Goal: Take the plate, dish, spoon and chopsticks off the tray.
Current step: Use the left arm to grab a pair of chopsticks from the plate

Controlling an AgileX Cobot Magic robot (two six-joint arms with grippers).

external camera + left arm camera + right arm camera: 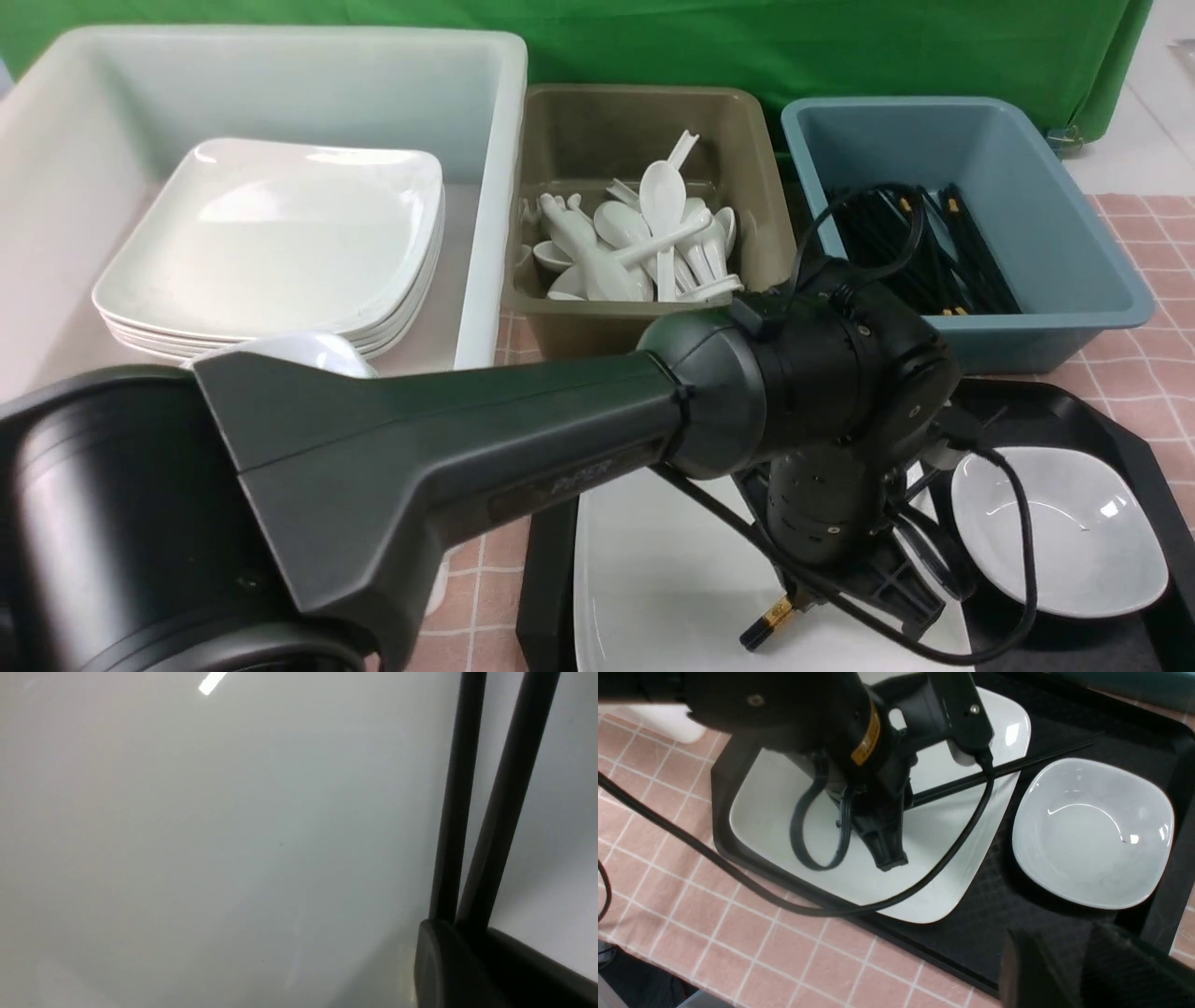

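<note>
Left tool (483, 933) clamped on chopsticks (1004, 771) over plate (780, 802). Right tool (1062, 942) apart, empty, above tray (994, 914) near dish (1092, 835).

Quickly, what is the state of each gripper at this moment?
Left gripper: jaws look closed on the chopsticks.
Right gripper: jaws open, holding nothing.

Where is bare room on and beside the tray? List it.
Free: tray floor between plate and dish toward the robot, and checked tablecloth left of the tray. Crowded: over the plate, where the left arm holds the chopsticks.
</note>
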